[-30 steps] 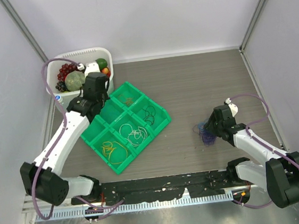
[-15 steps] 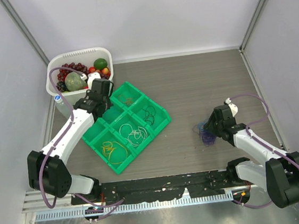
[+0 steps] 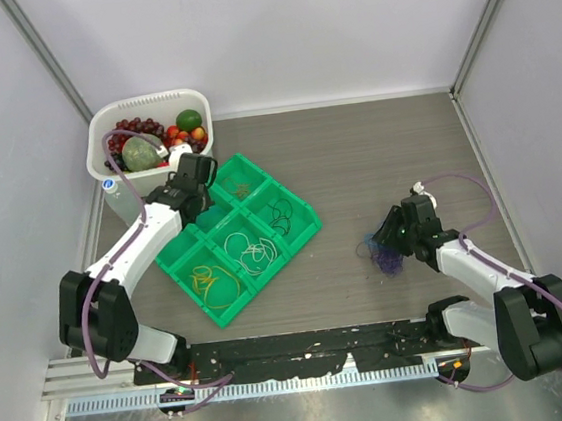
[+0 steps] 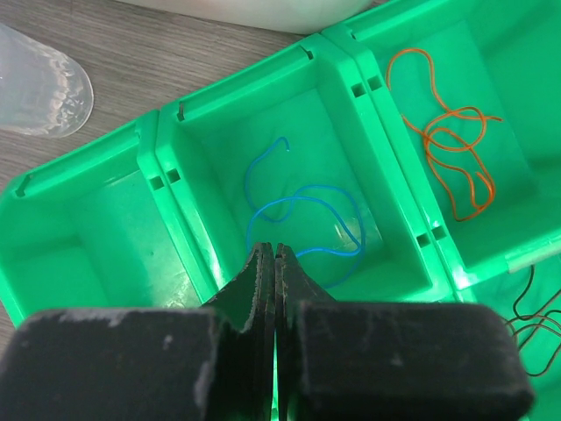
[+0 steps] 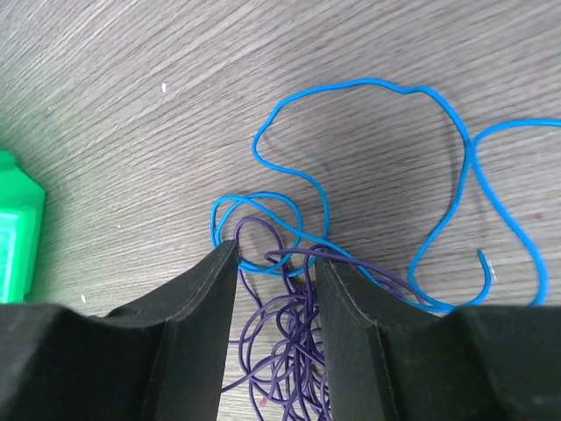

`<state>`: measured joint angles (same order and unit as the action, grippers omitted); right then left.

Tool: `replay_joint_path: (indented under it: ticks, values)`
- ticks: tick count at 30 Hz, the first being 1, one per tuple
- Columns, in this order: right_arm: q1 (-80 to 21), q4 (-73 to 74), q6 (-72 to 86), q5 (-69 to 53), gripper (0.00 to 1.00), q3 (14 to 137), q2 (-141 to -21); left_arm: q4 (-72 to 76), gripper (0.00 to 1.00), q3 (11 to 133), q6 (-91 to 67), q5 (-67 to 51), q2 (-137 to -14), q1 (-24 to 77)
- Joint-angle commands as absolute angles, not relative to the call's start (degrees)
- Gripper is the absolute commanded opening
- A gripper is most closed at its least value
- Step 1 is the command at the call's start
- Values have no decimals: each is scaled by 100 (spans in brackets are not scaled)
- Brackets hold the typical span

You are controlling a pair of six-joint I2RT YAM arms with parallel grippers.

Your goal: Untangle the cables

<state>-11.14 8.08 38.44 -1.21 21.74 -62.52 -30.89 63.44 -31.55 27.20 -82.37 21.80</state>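
Tangle: the cables (image 3: 386,255) lay on the bare table (image 3: 385,149), centre-right of the overhead view and well apart from the green tray (image 3: 310,230) at centre-left. In the right wrist view the purple cable (image 5: 289,346) formed a dense knot of small loops at lower centre. The blue cable (image 5: 351,83) swept wide arcs across the upper right and threaded through the knot near the middle.

Right gripper (image 5: 276,254): jaws spread, straddling the purple loops low over the table, not clamped on anything.

Left gripper (image 4: 275,250): fingers pressed together, nothing between them, hovering over the tray's middle compartment. A sorted blue cable (image 4: 302,191) lay there, with an orange cable (image 4: 456,114) in the compartment to its right.

Handling (judged): thin, light and springy wire. It would hold its curl, slide easily on the wood grain and drag its neighbour if pulled fast. The best hold seemed to be the blue free end at lower right of the wrist view, or a wide blue arc well clear of the knot. A pinch on the knot itself would likely take both colours.

Room: open tabletop lay above and to the left of the tangle. The enclosure wall stood close on the right and the arm bases below, so drawing the blue strand up-frame looked safest.
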Motion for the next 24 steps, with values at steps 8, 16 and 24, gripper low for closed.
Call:
replay_joint_path:
  ticks: [8, 16, 24]
  values:
    - [-1178, 493, 3463, -1045, 47, 2171, -6425, -3032, 23, 6548, -3287, 2716, -8376, 2065]
    - [-1274, 220, 3182, -1371, 47, 2627, -6942, -3322, 66, 6943, -3068, 1760, -8244, 2048]
    - [-1274, -387, 3075, -1871, 50, 3120, -7953, -2031, 77, 6636, -3611, -604, -8305, 2065]
